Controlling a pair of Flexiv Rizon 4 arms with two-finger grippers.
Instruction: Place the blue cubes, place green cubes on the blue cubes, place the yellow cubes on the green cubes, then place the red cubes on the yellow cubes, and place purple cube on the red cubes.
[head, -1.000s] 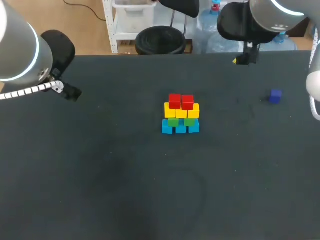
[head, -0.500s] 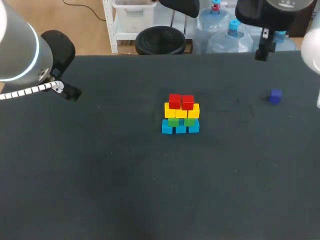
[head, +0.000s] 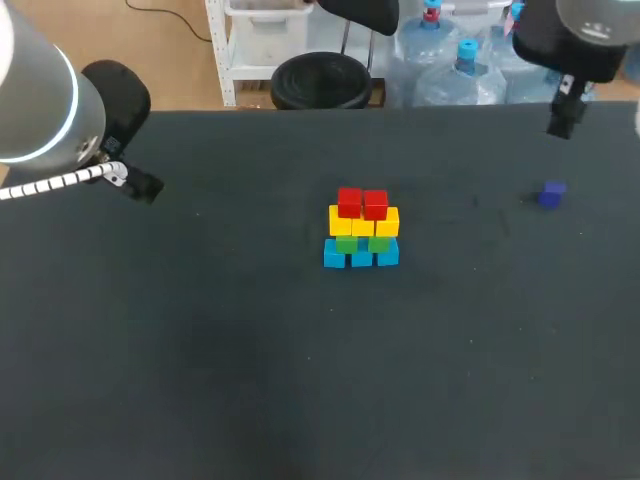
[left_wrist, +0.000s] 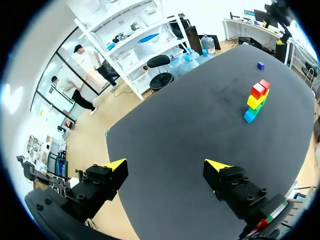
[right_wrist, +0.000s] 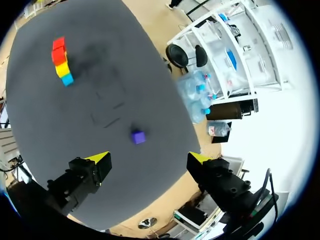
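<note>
Silver-grey left arm (head: 35, 95) bears a glowing white ring; the left hand (left_wrist: 166, 164) and right hand (right_wrist: 148, 157) are black, screw-studded, yellow-tipped.

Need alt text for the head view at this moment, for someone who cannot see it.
Four-layer cube stack mid-table: blue cubes at the bottom, then green cubes, yellow cubes, and red cubes on top. A purple cube lies alone on the dark table, off toward the right arm; the left arm is at the left edge.

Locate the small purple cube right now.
In the head view the small purple cube sits alone on the right side of the black table, well right of the stack of coloured cubes, ahead of the right arm's open fingers.
</note>
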